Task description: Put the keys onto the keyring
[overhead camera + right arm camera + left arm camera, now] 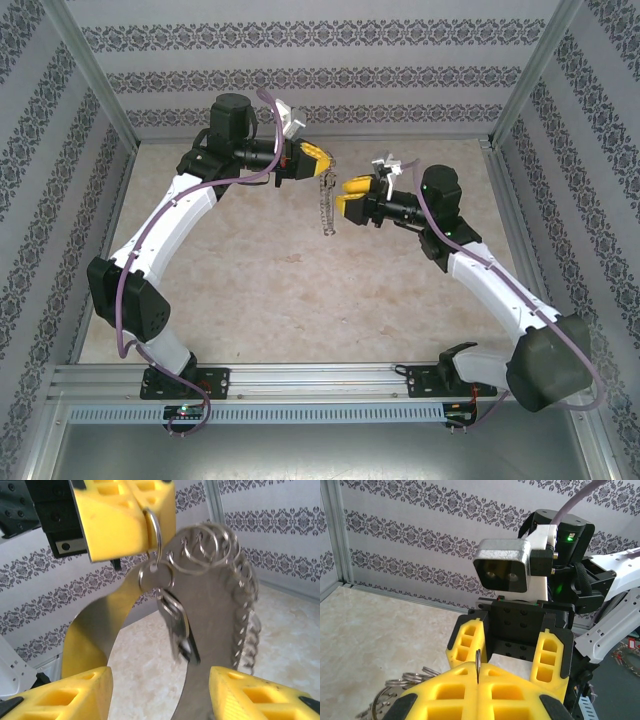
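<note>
threading step: left gripper (312,160) clamped the dangling keyring (215,595), while right gripper (350,197), jaws apart, likely needed to pinch the keys (177,630).

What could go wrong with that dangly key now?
The left pincer pinches only a thin silvery wire ring, so it might slip and drop everything. The tiny black-headed key hangs close to the large silvery metal loop, so the open right pincer might grab the wrong piece.

Top external: high behind bases (185,382), looking down. Wrist cameras: close, facing each other, sharing keyring (215,605).
</note>
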Robot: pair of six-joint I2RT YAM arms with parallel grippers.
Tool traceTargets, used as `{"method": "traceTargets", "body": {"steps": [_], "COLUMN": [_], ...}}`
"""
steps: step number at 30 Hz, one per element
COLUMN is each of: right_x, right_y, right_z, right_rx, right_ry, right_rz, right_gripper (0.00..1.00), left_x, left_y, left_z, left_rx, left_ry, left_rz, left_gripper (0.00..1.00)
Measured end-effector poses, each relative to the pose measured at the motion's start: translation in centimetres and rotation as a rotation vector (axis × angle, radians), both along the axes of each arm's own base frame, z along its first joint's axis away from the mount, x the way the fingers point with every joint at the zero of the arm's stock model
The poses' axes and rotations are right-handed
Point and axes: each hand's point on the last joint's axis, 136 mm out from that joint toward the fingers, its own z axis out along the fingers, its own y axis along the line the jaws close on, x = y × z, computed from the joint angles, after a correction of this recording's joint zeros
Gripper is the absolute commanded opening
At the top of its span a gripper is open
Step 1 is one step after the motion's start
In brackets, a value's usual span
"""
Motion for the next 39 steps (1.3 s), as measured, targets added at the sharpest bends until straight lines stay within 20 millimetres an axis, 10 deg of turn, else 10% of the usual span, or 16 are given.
{"method": "traceTargets", "body": {"steps": [19, 26, 39], "right_x": [0.8, 0.9, 0.6], "right_y": [1.9, 2.2, 2.4], "right_z": [1.2, 1.5, 1.6], "right_rx": [0.013, 0.021, 0.026], "right_ry": [-0.028, -0.037, -0.037], "right_rz": [0.067, 0.078, 0.093], "right_gripper": [0.5, 0.18, 0.0], "left_x": [-0.5, -0.5, -0.7], "left_y": [-0.1, -0.1, -0.1], "left_z": [0.4, 0.4, 0.5], "left_rx": [-0.024, -0.031, -0.036], "left_ry": [0.01, 0.012, 0.013], "left_rz": [-0.033, -0.038, -0.036], "left_gripper": [0.0, 0.0, 0.0]}}
